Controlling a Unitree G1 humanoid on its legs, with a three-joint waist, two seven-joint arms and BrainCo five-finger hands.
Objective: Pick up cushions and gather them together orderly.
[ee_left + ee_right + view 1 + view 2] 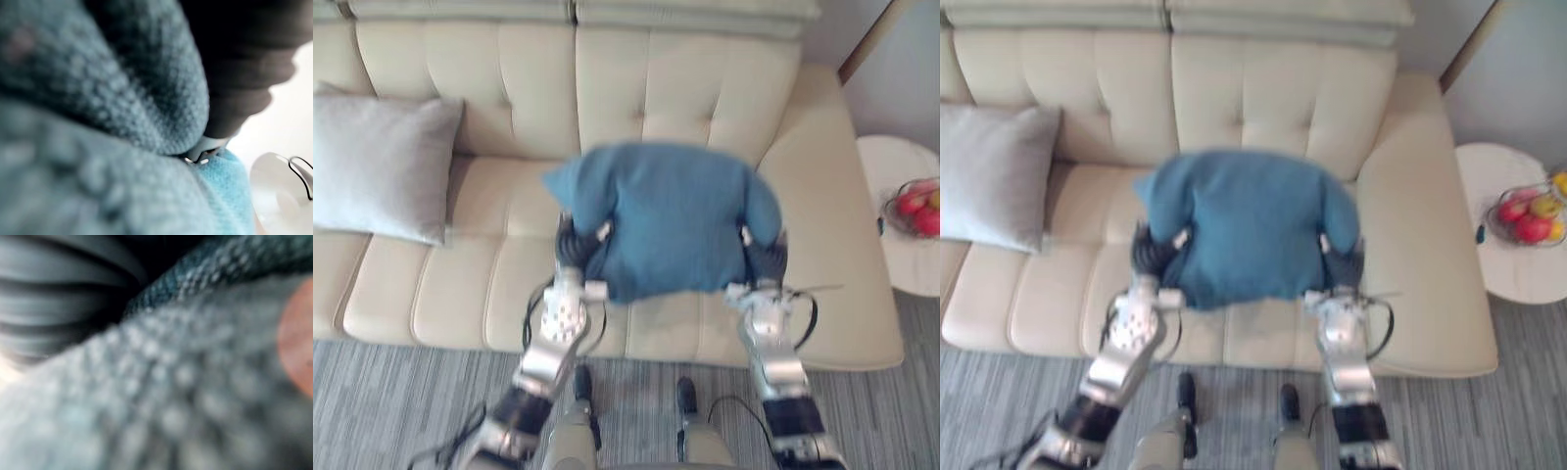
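Note:
A blue knitted cushion (671, 220) hangs above the seat of the cream sofa (705, 88), carried between my two hands. My left hand (576, 247) presses against its lower left side and my right hand (766, 257) against its lower right side, both partly buried in the fabric. In the left wrist view the blue cushion (98, 147) bulges against the hand's dark cover (244, 63). The right wrist view has the same cloth (186, 391) right up against that hand's cover (54, 293). A grey cushion (377, 166) leans on the sofa's back at the far left.
A white round side table (901, 171) stands to the right of the sofa with a bowl of fruit (915, 208) on it. A grey striped rug (411, 392) lies in front of the sofa.

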